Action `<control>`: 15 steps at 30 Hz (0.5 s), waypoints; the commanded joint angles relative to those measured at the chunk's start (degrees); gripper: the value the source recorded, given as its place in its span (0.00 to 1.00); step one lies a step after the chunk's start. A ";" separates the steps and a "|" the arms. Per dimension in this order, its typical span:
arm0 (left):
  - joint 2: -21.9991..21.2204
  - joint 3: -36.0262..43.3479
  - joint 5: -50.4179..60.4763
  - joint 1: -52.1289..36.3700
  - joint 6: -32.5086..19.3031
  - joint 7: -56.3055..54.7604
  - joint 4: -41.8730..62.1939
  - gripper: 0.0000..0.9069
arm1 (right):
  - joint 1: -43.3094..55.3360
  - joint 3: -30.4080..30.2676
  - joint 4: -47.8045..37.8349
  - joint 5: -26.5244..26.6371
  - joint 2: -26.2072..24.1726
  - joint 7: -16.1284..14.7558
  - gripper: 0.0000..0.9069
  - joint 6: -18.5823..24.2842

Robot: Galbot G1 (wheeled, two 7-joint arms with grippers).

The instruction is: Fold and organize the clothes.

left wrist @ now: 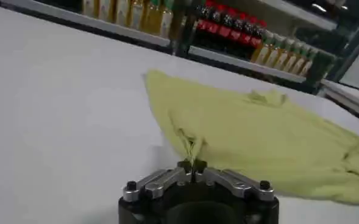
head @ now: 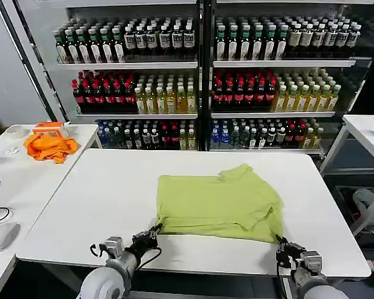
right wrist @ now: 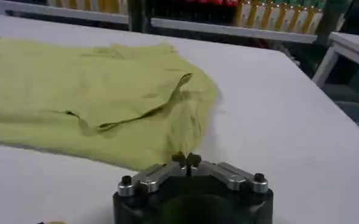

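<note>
One lime T-shirt [head: 221, 202] lies partly folded on the white bench [head: 100, 199], its landmark for everything here. It looks light, soft, limp cotton, likely to sag and wrinkle, so near corners and hems seem the best holds. At its near left corner the left tool [left wrist: 192, 164] pinches fabric; at its near right corner the right tool [right wrist: 187, 161] sits closed, touching the hem.

Left end effector [left wrist: 193, 163] closed on the near corner of the lime T-shirt [left wrist: 258, 137], fabric bunched between the tips. Shirt spread flat on the white tabletop [left wrist: 63, 103], rumpled at one end. Shelves of bottles [left wrist: 240, 33] beyond the tabletop's far edge.
</note>
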 commanded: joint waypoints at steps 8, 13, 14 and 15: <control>0.61 -7.62 2.90 20.94 -0.70 1.03 -15.78 0.02 | -13.80 4.12 10.32 -1.85 -0.88 -0.73 0.00 -1.69; 0.69 -8.94 4.98 22.78 -0.36 1.04 -16.85 0.08 | -12.69 3.16 9.56 -3.73 -0.23 0.15 1.00 -2.74; 0.69 -9.09 5.15 22.91 -0.19 1.07 -16.97 0.40 | -12.23 2.98 9.40 -4.35 0.06 0.32 1.00 -2.73; 0.68 -9.29 5.31 22.97 -0.06 1.04 -17.15 0.63 | -11.75 2.89 9.21 -5.25 0.25 0.39 1.00 -2.73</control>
